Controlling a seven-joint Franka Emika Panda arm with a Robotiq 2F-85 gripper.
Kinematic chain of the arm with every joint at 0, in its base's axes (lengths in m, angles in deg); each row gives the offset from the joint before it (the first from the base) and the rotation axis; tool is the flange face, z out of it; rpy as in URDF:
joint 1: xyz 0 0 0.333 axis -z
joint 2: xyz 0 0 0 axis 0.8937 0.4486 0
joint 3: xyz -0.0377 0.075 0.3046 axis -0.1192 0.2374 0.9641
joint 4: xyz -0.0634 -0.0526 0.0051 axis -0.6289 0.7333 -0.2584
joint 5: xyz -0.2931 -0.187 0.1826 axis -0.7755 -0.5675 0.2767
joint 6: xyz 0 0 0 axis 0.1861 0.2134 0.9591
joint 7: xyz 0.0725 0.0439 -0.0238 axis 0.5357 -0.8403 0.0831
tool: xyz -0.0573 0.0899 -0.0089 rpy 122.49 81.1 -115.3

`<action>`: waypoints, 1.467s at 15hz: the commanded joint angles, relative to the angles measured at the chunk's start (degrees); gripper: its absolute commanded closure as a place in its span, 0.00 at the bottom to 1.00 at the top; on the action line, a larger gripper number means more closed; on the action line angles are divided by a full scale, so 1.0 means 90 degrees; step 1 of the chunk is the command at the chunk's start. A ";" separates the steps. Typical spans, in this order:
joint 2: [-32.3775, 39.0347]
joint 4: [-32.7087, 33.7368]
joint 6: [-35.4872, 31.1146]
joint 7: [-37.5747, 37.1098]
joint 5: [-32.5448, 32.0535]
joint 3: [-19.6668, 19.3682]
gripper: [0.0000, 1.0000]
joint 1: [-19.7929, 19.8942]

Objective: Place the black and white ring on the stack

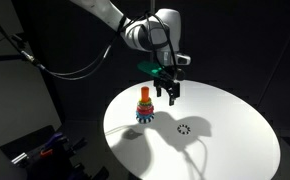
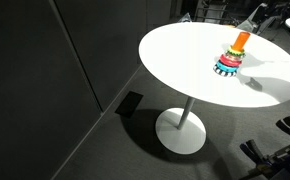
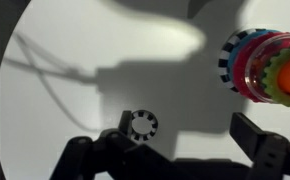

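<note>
Gripper (image 1: 171,95): held wide open, nothing gripped, so the ring could be straddled.
Black and white ring (image 3: 143,123): laid flat on the table (image 1: 235,120), below, off to one side of the gripper's centre, untouched.
Stack (image 3: 270,65): stood off to one side, clear of the jaws.

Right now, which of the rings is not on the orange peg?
The small black and white ring: it lies flat and alone on the white round table, while all others sit on the colourful stacking toy.

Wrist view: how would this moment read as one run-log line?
end effector: open, holding nothing | black and white ring: flat on table, apart from stack | step: ring not yet picked up
</note>
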 commanded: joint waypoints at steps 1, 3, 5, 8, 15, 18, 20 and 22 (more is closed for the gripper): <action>0.0519 0.0477 0.0016 -0.0311 -0.0109 -0.0043 0.00 0.0074; 0.0750 0.0646 0.0020 -0.0394 -0.0086 -0.0063 0.00 0.0089; 0.0956 0.0823 0.0035 -0.0469 -0.0081 -0.0078 0.00 0.0097; 0.1242 0.1076 -0.0007 -0.0613 -0.0120 -0.0123 0.00 0.0083; 0.1731 0.1560 0.0023 -0.0757 -0.0106 -0.0182 0.00 0.0093; 0.1626 0.1324 -0.0058 -0.0643 -0.0051 -0.0123 0.00 0.0108; 0.1638 0.1316 -0.0061 -0.0643 -0.0050 -0.0118 0.00 0.0106; 0.1638 0.1315 -0.0061 -0.0643 -0.0050 -0.0118 0.00 0.0106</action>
